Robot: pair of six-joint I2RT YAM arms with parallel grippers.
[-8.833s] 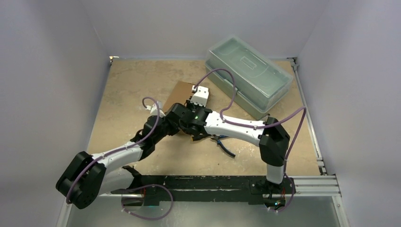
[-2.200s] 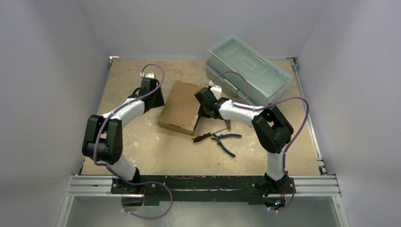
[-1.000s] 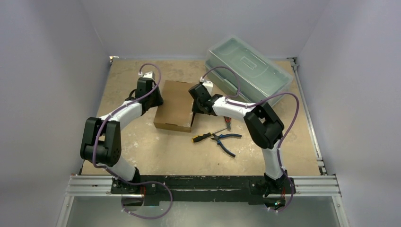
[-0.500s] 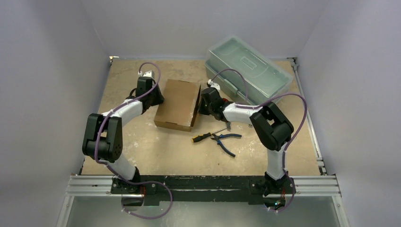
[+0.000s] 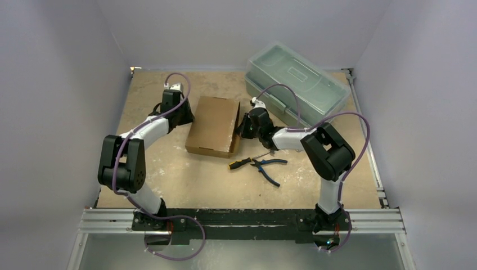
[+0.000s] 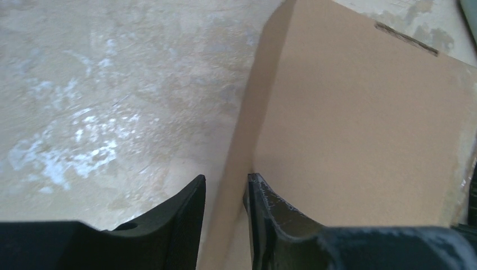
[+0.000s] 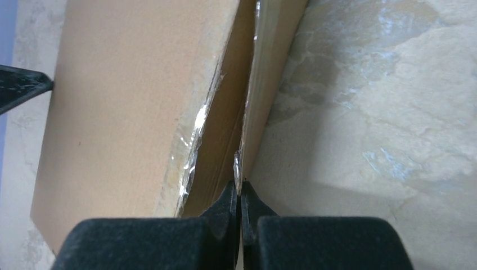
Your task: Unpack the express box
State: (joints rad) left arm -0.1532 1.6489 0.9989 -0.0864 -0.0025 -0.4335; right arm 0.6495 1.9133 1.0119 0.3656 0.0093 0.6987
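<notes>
The express box (image 5: pixel 214 124) is a flat brown cardboard mailer lying mid-table. My left gripper (image 5: pixel 188 119) is at its left edge. In the left wrist view the jaws (image 6: pixel 226 180) stand a little apart and straddle the box's (image 6: pixel 360 124) left top edge, one finger on the lid and one over the table. My right gripper (image 5: pixel 242 128) is at the box's right side. In the right wrist view it (image 7: pixel 240 185) is shut on the thin, taped side flap (image 7: pixel 270 84), which stands slightly away from the lid (image 7: pixel 129 95). The box's inside is hidden.
A translucent grey-green plastic toolbox (image 5: pixel 295 79) stands closed at the back right. A yellow-and-black screwdriver (image 5: pixel 242 162) and blue-handled pliers (image 5: pixel 269 166) lie on the table just in front of the right gripper. Grey walls enclose the table.
My right gripper has come down at the box's right side, holding the flap, and the box has shifted slightly right. The left gripper has moved to the left edge.
</notes>
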